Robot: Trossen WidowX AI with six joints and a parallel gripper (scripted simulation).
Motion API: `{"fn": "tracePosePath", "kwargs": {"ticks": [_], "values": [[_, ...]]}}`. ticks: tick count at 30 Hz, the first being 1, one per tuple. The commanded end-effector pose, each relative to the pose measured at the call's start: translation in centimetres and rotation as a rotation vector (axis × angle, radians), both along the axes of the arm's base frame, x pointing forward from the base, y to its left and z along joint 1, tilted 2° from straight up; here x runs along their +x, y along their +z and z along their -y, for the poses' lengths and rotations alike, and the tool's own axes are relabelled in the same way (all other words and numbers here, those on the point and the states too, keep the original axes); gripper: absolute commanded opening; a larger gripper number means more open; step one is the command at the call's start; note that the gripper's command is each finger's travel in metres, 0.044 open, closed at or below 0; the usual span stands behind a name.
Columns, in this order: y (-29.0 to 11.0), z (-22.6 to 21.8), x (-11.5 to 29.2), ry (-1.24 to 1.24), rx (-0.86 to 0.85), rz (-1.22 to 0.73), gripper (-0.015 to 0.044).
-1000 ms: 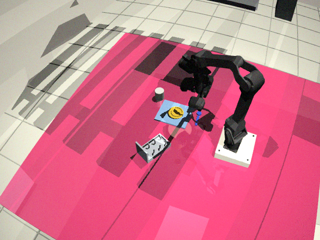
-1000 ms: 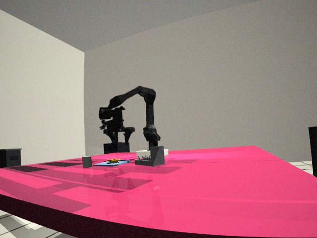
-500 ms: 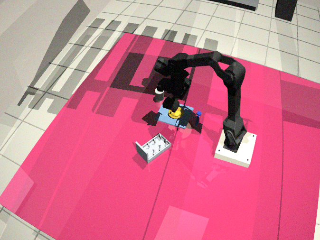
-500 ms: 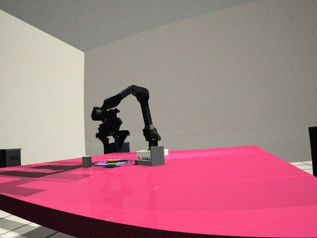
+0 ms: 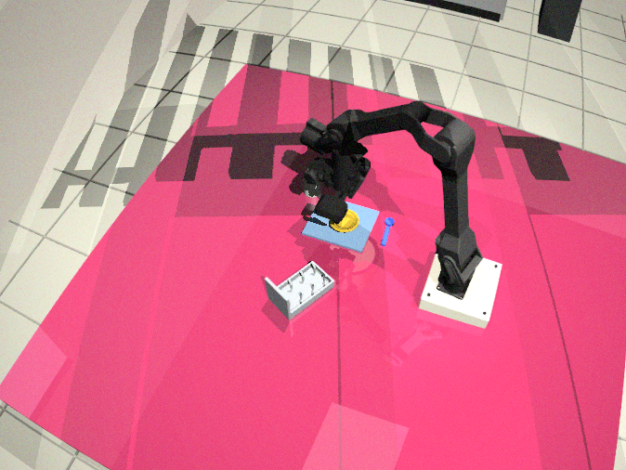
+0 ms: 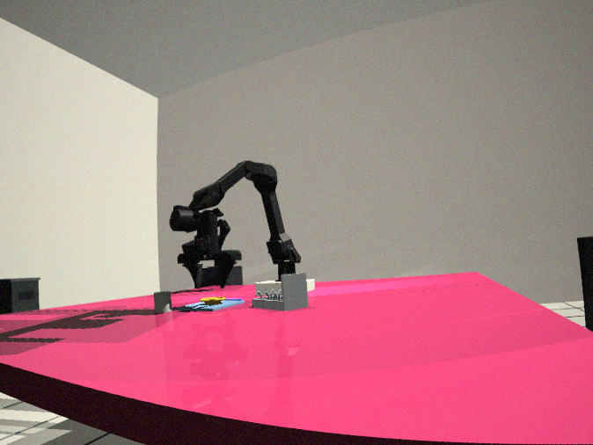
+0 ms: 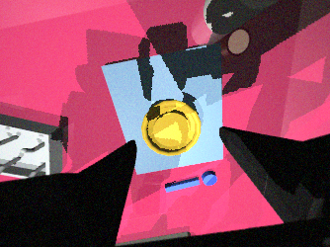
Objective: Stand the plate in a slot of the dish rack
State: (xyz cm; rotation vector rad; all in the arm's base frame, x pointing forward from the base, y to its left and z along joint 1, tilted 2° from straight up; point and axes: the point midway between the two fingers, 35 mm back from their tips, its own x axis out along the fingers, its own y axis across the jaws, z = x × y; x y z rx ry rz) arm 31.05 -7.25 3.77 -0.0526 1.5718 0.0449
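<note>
The yellow plate (image 5: 348,221) (image 6: 212,301) (image 7: 171,127) lies flat on a light blue board (image 5: 354,241) (image 6: 232,304) (image 7: 119,84). My gripper (image 6: 209,286) (image 7: 177,137) is open and empty, pointing down above the plate. In the wrist view its fingertips are on either side of the plate, a little below its middle, and do not touch it. The grey dish rack (image 5: 277,297) (image 6: 294,291) (image 7: 55,158) stands apart from the board, with a tall panel at one end and short rails inside. Its slots hold nothing that I can see.
A blue spoon-shaped thing (image 5: 385,233) (image 7: 183,184) lies beside the board, on the side towards the arm's white base (image 5: 475,303). A grey cylinder (image 6: 163,302) stands beyond the board's other side, hidden by the arm in the top view.
</note>
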Motion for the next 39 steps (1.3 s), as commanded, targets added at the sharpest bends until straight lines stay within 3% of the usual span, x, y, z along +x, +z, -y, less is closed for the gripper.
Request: {"fn": "tracePosePath", "kwargs": {"ticks": [1,30,39], "values": [[-1.0,-0.1,-0.2,-0.006,0.005,-0.007,0.04],[-4.1,-0.3,-0.5,-0.006,0.006,-0.008,0.0393],[-4.1,-0.3,-0.5,-0.006,0.006,-0.008,0.0333]]}}
